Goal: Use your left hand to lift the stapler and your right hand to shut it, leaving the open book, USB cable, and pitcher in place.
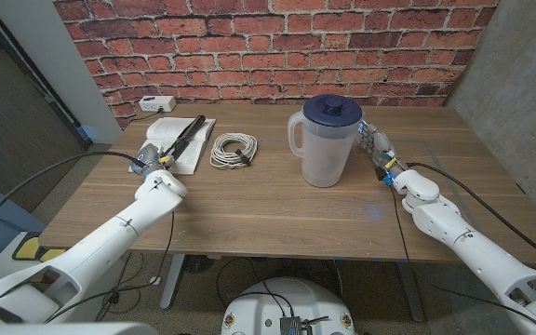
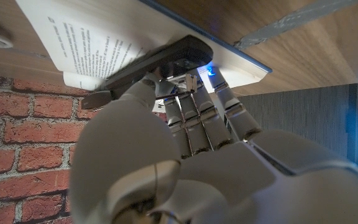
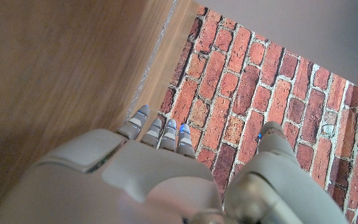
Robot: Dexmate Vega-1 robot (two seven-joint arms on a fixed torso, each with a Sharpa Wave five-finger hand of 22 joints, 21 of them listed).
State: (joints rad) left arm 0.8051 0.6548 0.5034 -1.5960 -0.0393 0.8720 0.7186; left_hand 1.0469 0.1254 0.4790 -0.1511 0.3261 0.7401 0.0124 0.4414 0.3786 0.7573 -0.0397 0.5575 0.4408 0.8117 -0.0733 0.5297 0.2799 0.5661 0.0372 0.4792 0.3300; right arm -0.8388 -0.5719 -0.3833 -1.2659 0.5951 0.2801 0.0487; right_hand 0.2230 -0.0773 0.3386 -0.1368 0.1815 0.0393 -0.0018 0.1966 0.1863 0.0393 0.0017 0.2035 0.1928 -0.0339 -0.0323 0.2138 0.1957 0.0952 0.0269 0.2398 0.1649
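Observation:
The black stapler (image 1: 187,136) lies slanted on the open book (image 1: 192,154) at the back left of the table. My left hand (image 1: 154,154) is at the stapler's near end. In the left wrist view its fingertips (image 2: 194,84) and thumb reach the end of the stapler (image 2: 166,57) over the book's page (image 2: 86,43), gripping it. The white coiled USB cable (image 1: 234,150) lies just right of the book. The clear pitcher (image 1: 325,144) with a dark blue lid stands mid-table. My right hand (image 1: 381,152) stands beside the pitcher's right side, its fingers (image 3: 160,130) spread and holding nothing.
A small white box (image 1: 156,103) sits at the back left against the brick wall (image 1: 277,46). Bare wooden tabletop (image 1: 249,205) stretches along the front, between my two arms.

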